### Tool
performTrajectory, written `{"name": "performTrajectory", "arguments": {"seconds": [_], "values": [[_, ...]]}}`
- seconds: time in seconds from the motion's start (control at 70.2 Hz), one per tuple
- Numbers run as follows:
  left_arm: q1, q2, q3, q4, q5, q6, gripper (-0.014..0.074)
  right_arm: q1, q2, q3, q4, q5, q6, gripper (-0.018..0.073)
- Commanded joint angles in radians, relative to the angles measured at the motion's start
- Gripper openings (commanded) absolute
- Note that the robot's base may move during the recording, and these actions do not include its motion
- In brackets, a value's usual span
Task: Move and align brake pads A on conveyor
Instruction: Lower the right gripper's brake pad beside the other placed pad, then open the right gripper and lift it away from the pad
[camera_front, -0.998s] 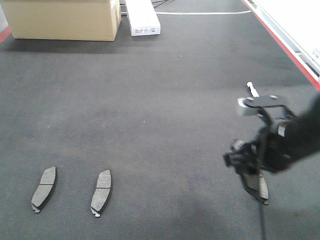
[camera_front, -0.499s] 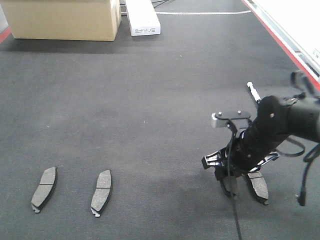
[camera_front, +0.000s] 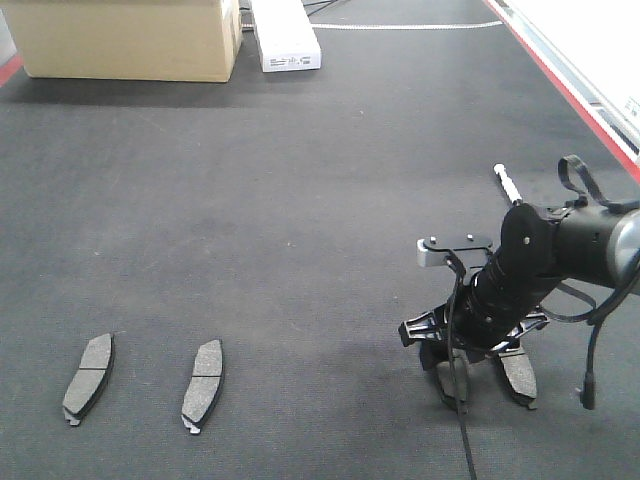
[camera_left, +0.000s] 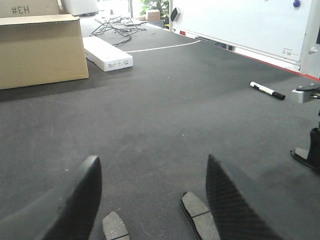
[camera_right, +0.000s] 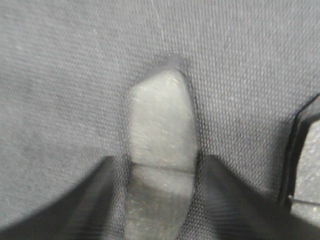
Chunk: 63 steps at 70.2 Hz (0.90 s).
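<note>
The conveyor (camera_front: 320, 200) is a wide dark felt belt. Two brake pads lie side by side at its near left, one (camera_front: 88, 378) beside the other (camera_front: 203, 385). My left gripper (camera_left: 152, 160) is held open and nearly level, well above the belt and on the near side of them, with both pads (camera_left: 116, 229) (camera_left: 200, 217) showing between its fingers. At the near right my right gripper (camera_front: 458, 368) is down at the belt. In the right wrist view this gripper (camera_right: 160, 159) hugs both long edges of a third brake pad (camera_right: 162, 120) resting on the belt. A fourth pad (camera_front: 520, 377) (camera_right: 307, 160) lies just right of it.
A black-and-white marker pen (camera_front: 508, 185) lies behind the right arm. A cardboard box (camera_front: 125, 40) and a white carton (camera_front: 285, 35) stand at the far end of the belt. A red edge strip (camera_front: 570, 90) runs along the right side.
The right arm has swung left and come down, bringing a pad to the belt beside the one lying there. The two left pads have not moved.
</note>
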Motion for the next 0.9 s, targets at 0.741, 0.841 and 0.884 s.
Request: {"name": "performTrajectory", "arguments": {"seconds": [0.741, 0.841, 0.884], "values": [[-0.004, 0.009, -0.024, 0.002, -0.076, -0.006, 0.0424, -0.004, -0.967, 0.168, -0.207, -0.091, 0.048, 0.0526], [-0.004, 0.009, -0.024, 0.002, -0.093, -0.006, 0.0424, -0.004, -1.097, 0.230, -0.209, -0.127, 0.048, 0.0526], [-0.004, 0.009, -0.024, 0.002, -0.101, -0.006, 0.0424, -0.004, -1.163, 0.261, -0.214, -0.134, 0.048, 0.0526]]}}
